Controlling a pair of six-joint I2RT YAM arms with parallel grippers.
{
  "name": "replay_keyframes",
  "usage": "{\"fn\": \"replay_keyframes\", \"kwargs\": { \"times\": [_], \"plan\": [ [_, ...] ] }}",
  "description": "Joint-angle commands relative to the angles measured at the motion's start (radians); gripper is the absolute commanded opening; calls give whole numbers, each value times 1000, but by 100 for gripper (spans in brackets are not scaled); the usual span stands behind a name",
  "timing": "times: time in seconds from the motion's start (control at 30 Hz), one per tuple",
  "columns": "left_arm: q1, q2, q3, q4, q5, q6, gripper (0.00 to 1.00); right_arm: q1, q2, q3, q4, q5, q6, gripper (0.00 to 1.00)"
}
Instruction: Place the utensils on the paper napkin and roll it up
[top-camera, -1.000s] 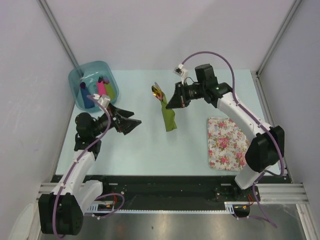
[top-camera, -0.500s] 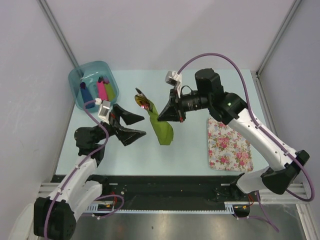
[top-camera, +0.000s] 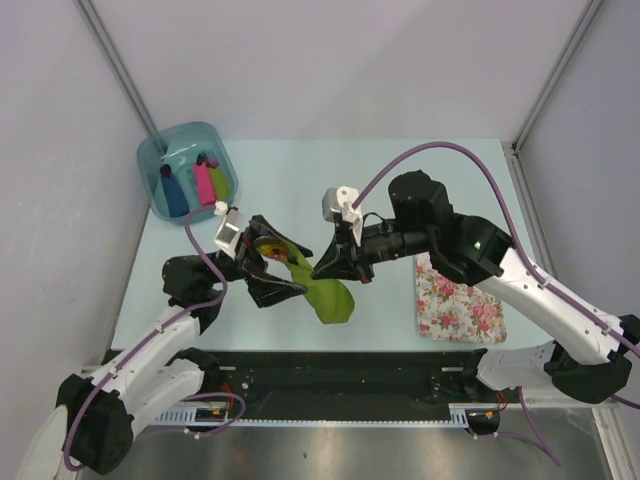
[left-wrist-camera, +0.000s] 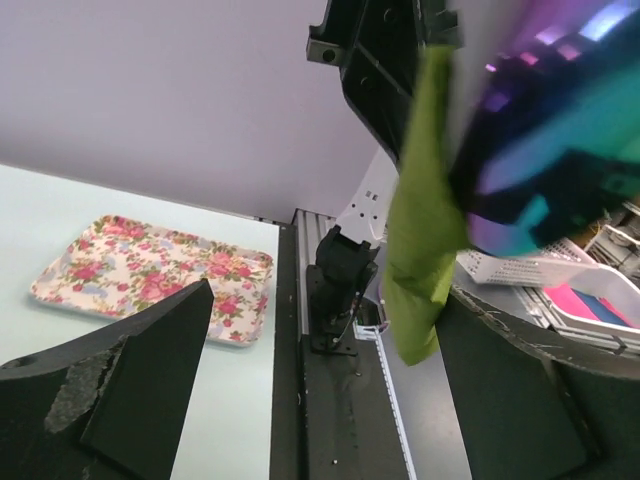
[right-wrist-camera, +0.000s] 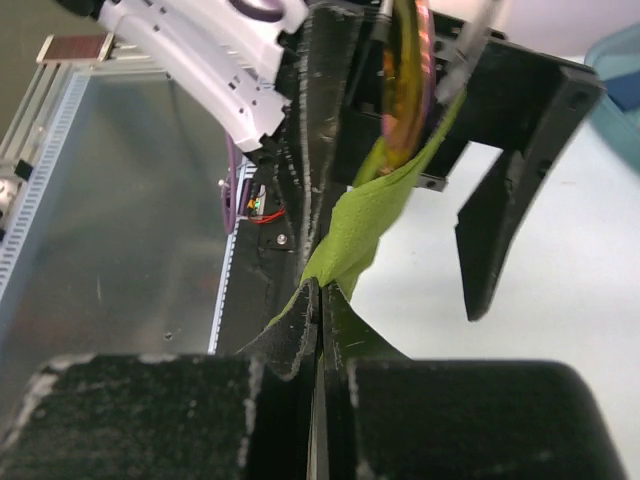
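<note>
The olive-green paper napkin (top-camera: 328, 297) is rolled into a bundle and held above the table, its lower end hanging free. My right gripper (top-camera: 322, 270) is shut on its middle; in the right wrist view the pads pinch the napkin (right-wrist-camera: 368, 215) at the gripper (right-wrist-camera: 320, 290). The shiny, iridescent heads of the utensils (top-camera: 272, 245) stick out of the bundle's upper end. My left gripper (top-camera: 283, 264) stands open astride that end without touching it. From the left wrist the napkin (left-wrist-camera: 420, 220) hangs beside the right finger, below a blurred utensil head (left-wrist-camera: 560, 150), between the open gripper (left-wrist-camera: 325, 300).
A white pink-flowered mat (top-camera: 455, 298) lies at the right, under the right arm. A blue tub (top-camera: 150, 160) with blue, pink and lime rolls stands at the back left. The black rail (top-camera: 350, 365) runs along the table's near edge.
The right gripper has carried the rolled napkin from the table's middle toward the near left. The left gripper has swung right and now straddles the bundle's upper end.
</note>
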Motion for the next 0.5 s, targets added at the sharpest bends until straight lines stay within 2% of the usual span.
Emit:
{"fn": "replay_keyframes", "kwargs": {
  "times": [0.0, 0.23, 0.33, 0.37, 0.47],
  "plan": [
    [-34, 13, 81, 67, -2, -6, 95, 28, -48, 7, 47, 52, -67, 0],
    [-78, 10, 144, 100, 4, -51, 82, 39, -46, 2, 64, 76, -59, 0],
    [-94, 21, 157, 100, 5, -52, 71, 37, -45, 0, 80, 92, -51, 0],
    [-97, 22, 158, 100, 5, -54, 63, 37, -46, 2, 93, 96, -42, 0],
    [-104, 26, 157, 100, -4, -52, 52, 31, -52, -3, 114, 109, -21, 0]
  ]
}}
